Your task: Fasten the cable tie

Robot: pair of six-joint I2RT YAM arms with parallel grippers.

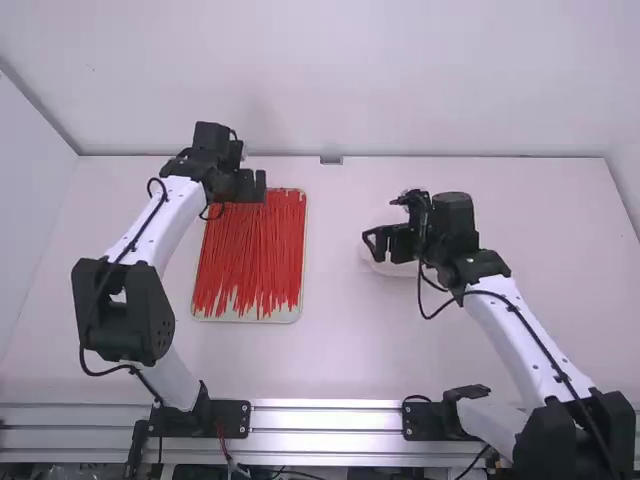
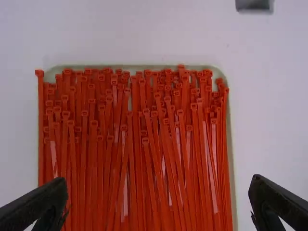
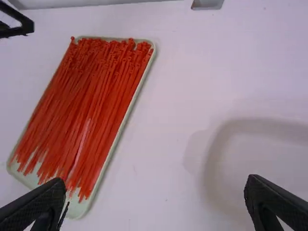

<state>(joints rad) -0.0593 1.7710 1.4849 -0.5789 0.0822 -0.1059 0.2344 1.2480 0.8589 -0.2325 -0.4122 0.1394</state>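
Left tool (image 1: pixel 243 186), wide open and empty, hovers over the far ends of the orange-red plastic cable ties (image 1: pixel 252 255); pinch just one. Right tool (image 1: pixel 388 243) also gapes empty.

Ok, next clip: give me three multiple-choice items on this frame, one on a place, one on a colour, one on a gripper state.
1. Where is the left gripper?
A. Over the far end of the tray of cable ties
B. Low by its own arm's base
C. Well off to the right of the tray

2. What colour are the cable ties?
A. White
B. Orange-red
C. Black

3. How is the right gripper?
A. Shut on a cable tie
B. Shut, empty
C. Open, empty

Answers:
1 A: the high view shows it above the ties' far end.
2 B: every view shows orange-red strands.
3 C: the right wrist view shows its fingers wide apart with nothing between them.
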